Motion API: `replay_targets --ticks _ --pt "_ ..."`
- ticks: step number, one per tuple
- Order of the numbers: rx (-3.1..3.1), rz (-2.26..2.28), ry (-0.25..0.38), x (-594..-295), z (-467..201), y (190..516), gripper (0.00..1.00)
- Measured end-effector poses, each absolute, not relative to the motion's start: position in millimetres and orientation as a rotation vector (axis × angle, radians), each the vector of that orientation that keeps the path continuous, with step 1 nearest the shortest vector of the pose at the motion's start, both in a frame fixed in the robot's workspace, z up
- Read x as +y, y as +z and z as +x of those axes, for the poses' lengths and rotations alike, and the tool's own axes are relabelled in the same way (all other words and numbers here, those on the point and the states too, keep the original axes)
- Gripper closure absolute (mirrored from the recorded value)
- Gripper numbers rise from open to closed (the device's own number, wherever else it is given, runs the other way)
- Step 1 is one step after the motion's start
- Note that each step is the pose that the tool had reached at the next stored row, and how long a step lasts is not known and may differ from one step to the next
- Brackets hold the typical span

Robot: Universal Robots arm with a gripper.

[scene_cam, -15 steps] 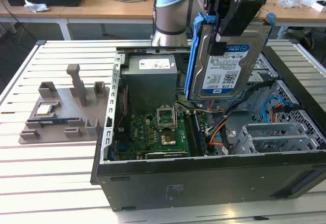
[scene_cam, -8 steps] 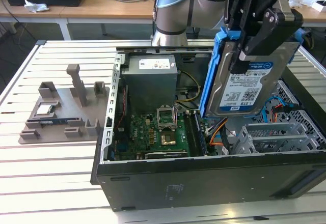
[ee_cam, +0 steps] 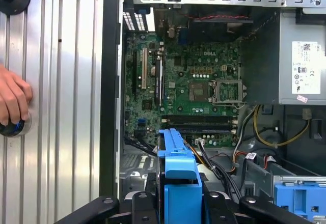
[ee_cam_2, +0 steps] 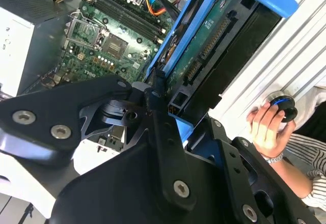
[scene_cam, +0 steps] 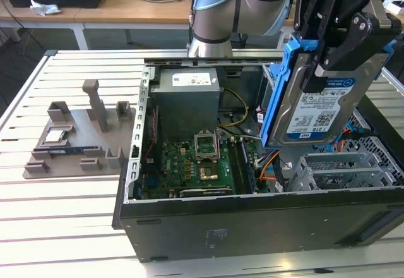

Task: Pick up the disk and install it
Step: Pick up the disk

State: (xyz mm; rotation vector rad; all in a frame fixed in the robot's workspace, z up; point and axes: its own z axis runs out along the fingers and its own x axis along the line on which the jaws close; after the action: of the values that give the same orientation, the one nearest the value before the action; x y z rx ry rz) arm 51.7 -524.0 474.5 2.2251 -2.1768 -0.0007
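In the exterior view my gripper [scene_cam: 323, 55] is shut on the disk [scene_cam: 319, 110]. The disk is a silver drive with a white-and-blue label, clipped in a blue frame. It hangs tilted, nearly on edge, above the right side of the open computer case [scene_cam: 252, 224], over the drive cages [scene_cam: 344, 170]. In the second wrist view the disk [ee_cam_2: 206, 43] shows its green circuit-board side between the black fingers [ee_cam_2: 155, 94]. In the first wrist view the blue frame's edge [ee_cam: 178, 165] sticks out from the gripper [ee_cam: 181, 206] over the motherboard [ee_cam: 198, 86].
A grey fixture [scene_cam: 82, 132] with a small square chip [scene_cam: 55, 136] lies on the slatted table at the exterior view's left. A person's hand [ee_cam: 12, 99] rests on a knob beside the case. Inside are the power supply [ee_cam: 300, 66], cables and another blue caddy [ee_cam: 300, 198].
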Motion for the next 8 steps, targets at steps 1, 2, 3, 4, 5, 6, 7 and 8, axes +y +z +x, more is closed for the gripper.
replay_targets --ticks 1,2,3,4,5,6,7,8 --pt "-2.177 2.225 -0.001 -524.3 52.7 474.4 0.63" --pt "-2.177 2.225 -0.001 -524.6 54.2 474.3 0.63" --pt "-2.177 2.225 -0.001 -524.9 55.1 474.3 0.63" --pt "-2.177 2.225 -0.001 -525.1 56.0 474.3 0.63" --pt "-2.177 2.225 -0.001 -525.5 57.6 474.2 0.63" --pt "-2.177 2.225 -0.001 -525.8 58.9 474.1 0.63" --pt "-2.177 2.225 -0.001 -526.1 60.0 474.0 0.63" --pt "-2.177 2.225 -0.001 -526.5 61.1 474.0 0.63"
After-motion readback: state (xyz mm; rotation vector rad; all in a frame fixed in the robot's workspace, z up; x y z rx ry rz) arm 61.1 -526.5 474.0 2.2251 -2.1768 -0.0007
